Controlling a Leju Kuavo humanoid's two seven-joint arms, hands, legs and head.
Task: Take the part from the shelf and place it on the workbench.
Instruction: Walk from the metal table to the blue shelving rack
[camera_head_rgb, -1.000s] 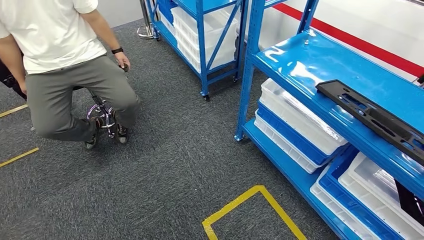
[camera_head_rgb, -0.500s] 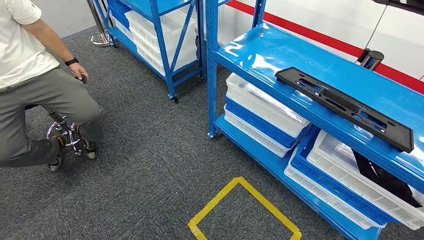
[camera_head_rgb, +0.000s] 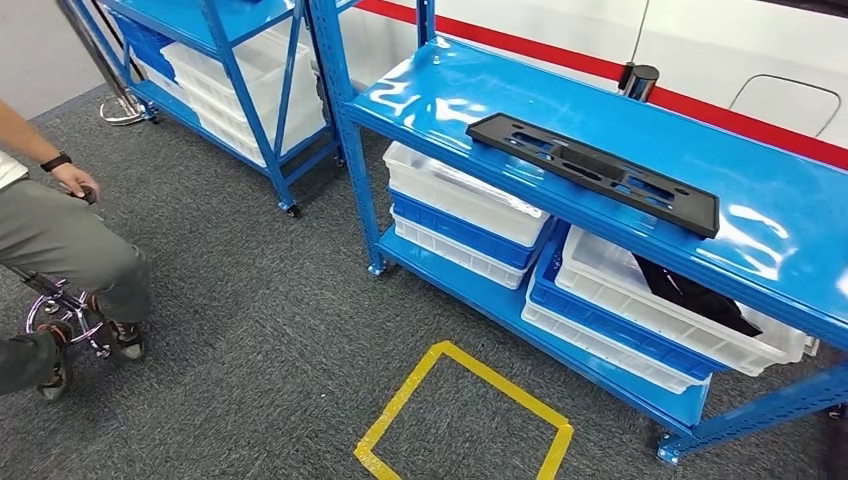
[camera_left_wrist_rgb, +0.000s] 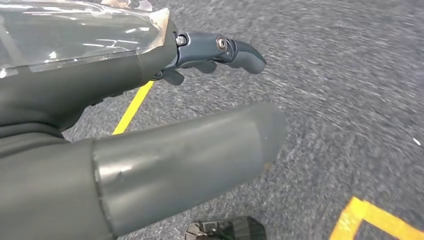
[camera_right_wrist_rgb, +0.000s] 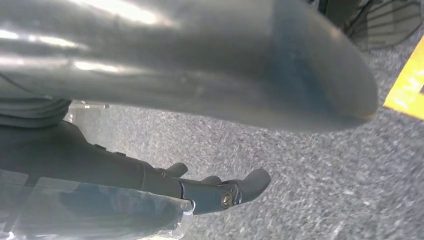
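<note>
A long flat black plastic part (camera_head_rgb: 595, 170) with cut-outs lies on the top board of the blue shelf (camera_head_rgb: 450, 90), running from upper left to lower right. My left hand (camera_left_wrist_rgb: 150, 110) hangs over the grey carpet, thumb and dark fingers apart, with nothing in it. My right hand (camera_right_wrist_rgb: 190, 125) also hangs above the carpet, its fingers spread and holding nothing. Both hands are far below the shelf board.
White and blue bins (camera_head_rgb: 470, 210) fill the lower shelf level; one holds a black part (camera_head_rgb: 690, 290). A second blue rack (camera_head_rgb: 230, 70) stands at the back left. A person (camera_head_rgb: 60, 250) sits on a stool at left. A yellow tape square (camera_head_rgb: 465, 420) marks the carpet.
The camera has turned right: the shelf and black part slid leftward into the middle of the picture, and the seated person shifted to the left edge.
</note>
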